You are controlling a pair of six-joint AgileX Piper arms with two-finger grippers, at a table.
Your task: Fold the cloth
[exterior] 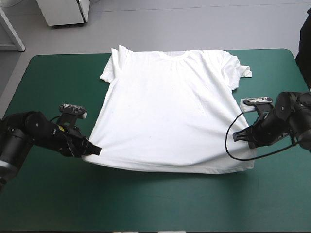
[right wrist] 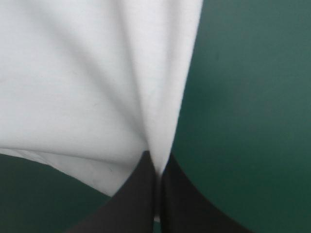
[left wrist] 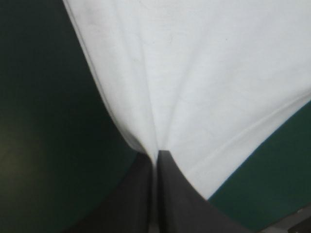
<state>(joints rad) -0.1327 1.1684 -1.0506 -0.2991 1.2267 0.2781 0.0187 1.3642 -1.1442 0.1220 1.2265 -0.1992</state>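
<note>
The white T-shirt (exterior: 167, 109) is held spread with its near part lifted above the teal-green table, collar toward the far edge, hem toward the near edge. My left gripper (exterior: 95, 150) is shut on the T-shirt at its near left hem corner. In the left wrist view the black fingers (left wrist: 170, 194) meet in a point and the T-shirt (left wrist: 194, 73) puckers into them. My right gripper (exterior: 238, 136) is shut on the T-shirt near its right hem corner. The right wrist view shows the T-shirt (right wrist: 97, 73) pinched into folds at the shut gripper (right wrist: 156, 162).
Bare teal-green cover (exterior: 160, 204) runs along the near side of the table, and more (exterior: 53, 82) lies to the left of the shirt. The shirt's sleeves (exterior: 241, 72) reach toward the far corners.
</note>
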